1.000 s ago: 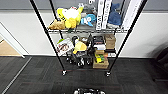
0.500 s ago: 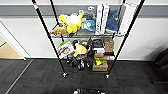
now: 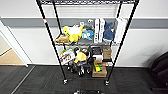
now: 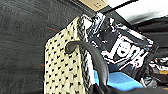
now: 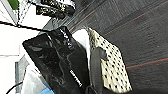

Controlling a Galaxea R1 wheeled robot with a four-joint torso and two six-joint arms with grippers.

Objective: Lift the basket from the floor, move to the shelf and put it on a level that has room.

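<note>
The cream woven basket (image 4: 65, 72) with its black braided rim hangs above the dark carpet floor (image 4: 22, 37), close to both wrists. It carries a glossy black bag (image 4: 120, 50) and something blue (image 4: 117, 80). One black loop handle (image 4: 92, 55) runs down into my left gripper (image 4: 100, 90). The basket (image 5: 112, 70) and its other handle (image 5: 96, 65) run into my right gripper (image 5: 91, 90). Straight ahead stands the shelf (image 3: 50, 37), a black wire rack. Its top level (image 3: 87, 2) looks bare.
The middle tier holds yellow plush toys (image 3: 72, 33) and white boxes (image 3: 99, 30). The lowest tier is crowded, with a cardboard box (image 3: 99, 72). A doorway (image 3: 10, 57) opens at the left. A dark seat (image 3: 160, 70) stands at the right.
The shelf has grown smaller and sits lower in the head view, and its top tier now shows. The camera has moved farther back and risen. The basket stays held.
</note>
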